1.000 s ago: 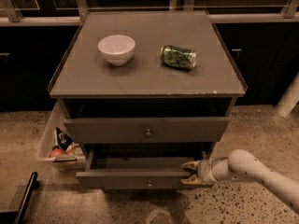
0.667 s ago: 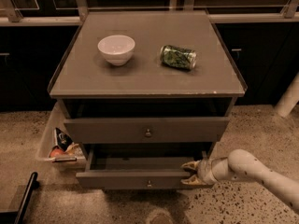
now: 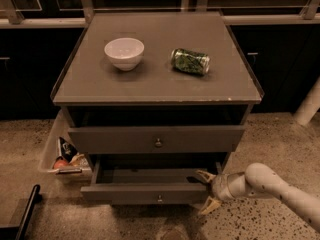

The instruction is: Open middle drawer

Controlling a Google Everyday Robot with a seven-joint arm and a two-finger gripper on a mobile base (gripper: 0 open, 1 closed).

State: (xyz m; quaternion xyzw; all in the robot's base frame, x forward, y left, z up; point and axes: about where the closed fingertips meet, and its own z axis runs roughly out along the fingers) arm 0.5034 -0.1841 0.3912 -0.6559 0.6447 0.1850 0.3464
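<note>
The middle drawer [image 3: 145, 193] is the lower of the two grey-brown fronts that show. It has a small round knob [image 3: 160, 199] and is pulled out, with its dark inside showing. The taller top drawer [image 3: 125, 140] above it is out a little. The bottom drawer is hidden underneath. My gripper [image 3: 207, 191] is at the right end of the middle drawer's front. It is open, with one fingertip [image 3: 202, 175] inside the drawer and the other in front of the panel, low near the floor.
A white bowl [image 3: 124, 53] and a green can [image 3: 190, 61] lying on its side sit on the cabinet top [image 3: 155, 84]. A clear bin [image 3: 50, 154] with snack packs stands on the floor at the left. A black bar [image 3: 27, 211] is at the lower left and a white post [image 3: 309, 106] at the right.
</note>
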